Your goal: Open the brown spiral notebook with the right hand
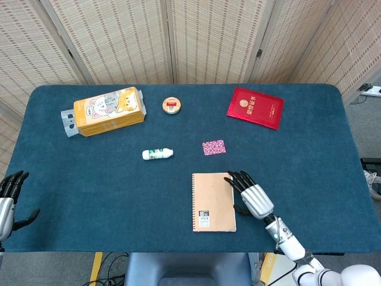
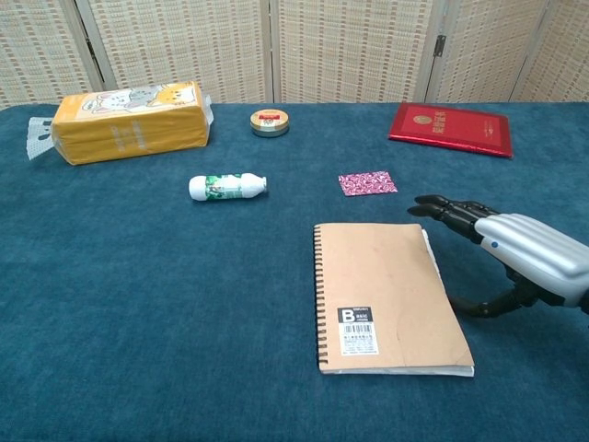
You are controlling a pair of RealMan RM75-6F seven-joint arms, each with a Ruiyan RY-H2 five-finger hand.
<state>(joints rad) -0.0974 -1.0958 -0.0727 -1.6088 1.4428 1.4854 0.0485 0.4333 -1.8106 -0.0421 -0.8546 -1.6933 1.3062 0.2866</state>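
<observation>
The brown spiral notebook (image 1: 213, 201) (image 2: 385, 295) lies closed and flat on the blue table near its front edge, spiral along its left side. My right hand (image 1: 252, 195) (image 2: 520, 253) hovers just off the notebook's right edge, fingers stretched out and apart, thumb hanging low beside the page edges. It holds nothing. My left hand (image 1: 7, 199) rests open at the table's near left corner, seen only in the head view.
A pink patterned card (image 1: 214, 147) lies just behind the notebook. Further back are a small white bottle (image 1: 158, 154), a round tin (image 1: 171, 105), a red booklet (image 1: 255, 108) and an orange cat-printed pack (image 1: 107, 111).
</observation>
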